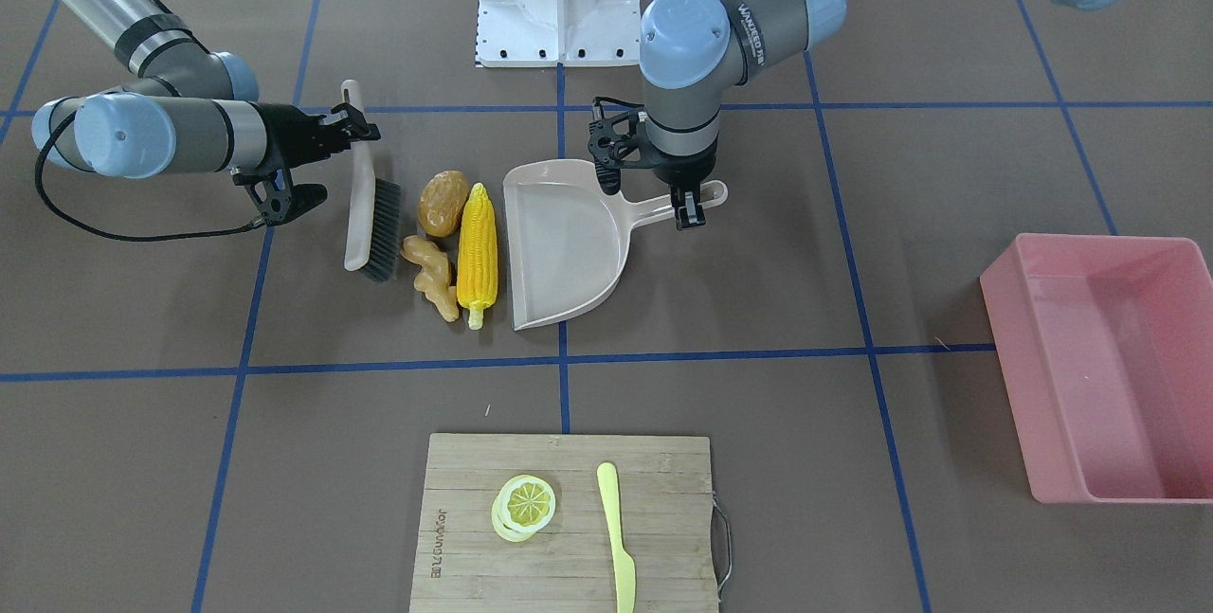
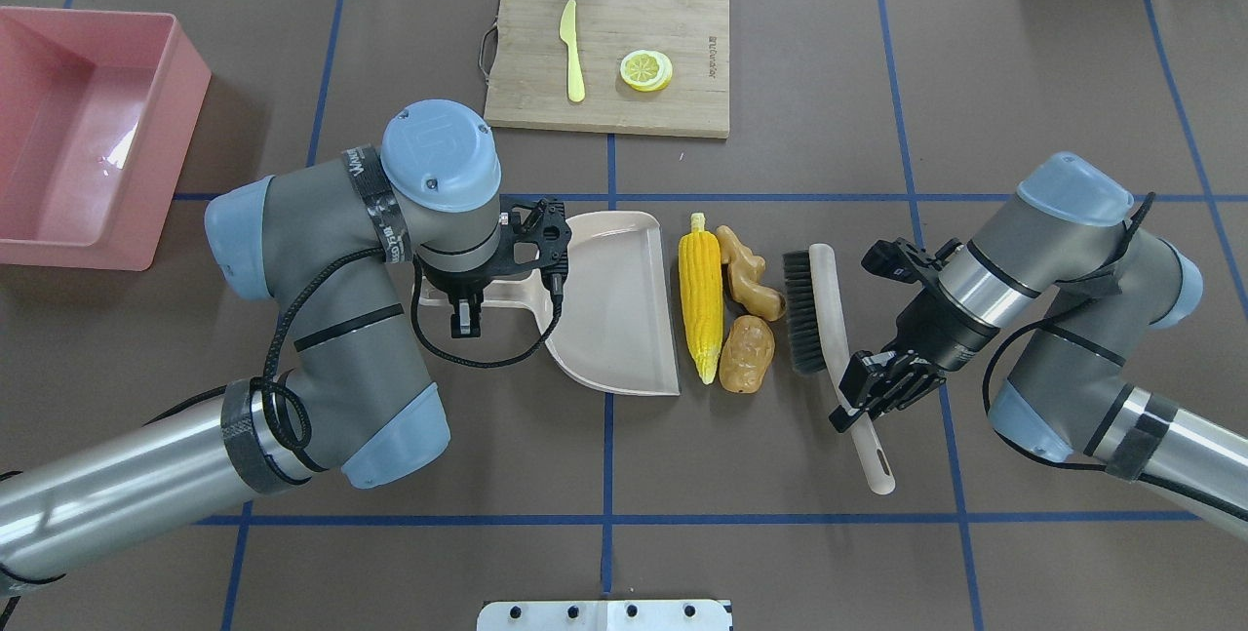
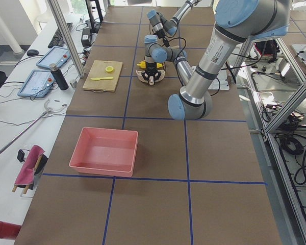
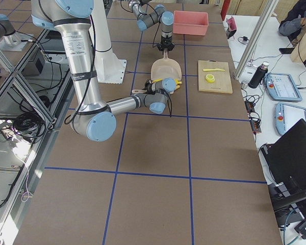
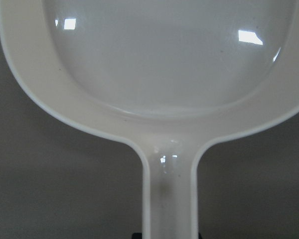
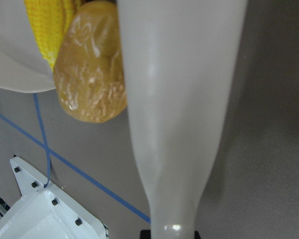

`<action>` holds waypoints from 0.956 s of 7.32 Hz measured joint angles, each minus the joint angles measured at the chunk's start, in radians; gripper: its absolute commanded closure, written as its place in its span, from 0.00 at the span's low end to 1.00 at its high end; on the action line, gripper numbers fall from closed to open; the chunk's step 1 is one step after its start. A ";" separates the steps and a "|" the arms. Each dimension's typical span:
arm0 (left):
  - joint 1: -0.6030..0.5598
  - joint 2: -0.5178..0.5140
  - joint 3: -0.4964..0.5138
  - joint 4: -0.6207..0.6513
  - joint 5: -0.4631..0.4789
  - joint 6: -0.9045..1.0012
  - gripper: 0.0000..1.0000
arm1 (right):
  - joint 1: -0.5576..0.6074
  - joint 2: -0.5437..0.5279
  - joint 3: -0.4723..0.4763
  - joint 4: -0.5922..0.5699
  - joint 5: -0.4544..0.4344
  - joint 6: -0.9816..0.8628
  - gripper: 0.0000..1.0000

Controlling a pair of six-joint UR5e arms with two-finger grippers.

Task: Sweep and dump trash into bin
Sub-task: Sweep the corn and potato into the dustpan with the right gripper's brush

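Beige dustpan [image 1: 569, 253] handle pinched in left gripper [image 1: 686, 206]; right gripper [image 1: 353, 123] jaws clamped on brush [image 1: 360, 206] handle.

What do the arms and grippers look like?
The left arm and right arm have silver tubes, grey joints and pale-blue caps, with black cables looping outside. The left carries a black band with white lettering. Left gripper and right gripper are black, skeletal two-finger units.

Seen from overhead, the dustpan [image 2: 614, 309] lies mid-worktop [image 2: 975, 75], open edge facing right. Just beside it is the corn [image 2: 702, 295], then the ginger root [image 2: 749, 282] with the potato [image 2: 747, 353] nearer the robot, then the brush [image 2: 824, 319]. Beyond them, a cutting board [image 2: 682, 95] carries the knife [image 2: 573, 51] and lemon slice [image 2: 646, 71] — the bin [image 2: 88, 256] sits far left.
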 measured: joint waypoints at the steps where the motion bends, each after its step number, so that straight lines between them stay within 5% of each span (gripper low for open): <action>1: 0.000 0.000 0.006 -0.010 0.000 0.000 1.00 | 0.016 0.002 -0.017 -0.001 0.033 -0.016 1.00; 7: -0.002 0.001 0.015 -0.024 0.000 -0.020 1.00 | -0.043 0.087 -0.086 -0.022 0.048 -0.009 1.00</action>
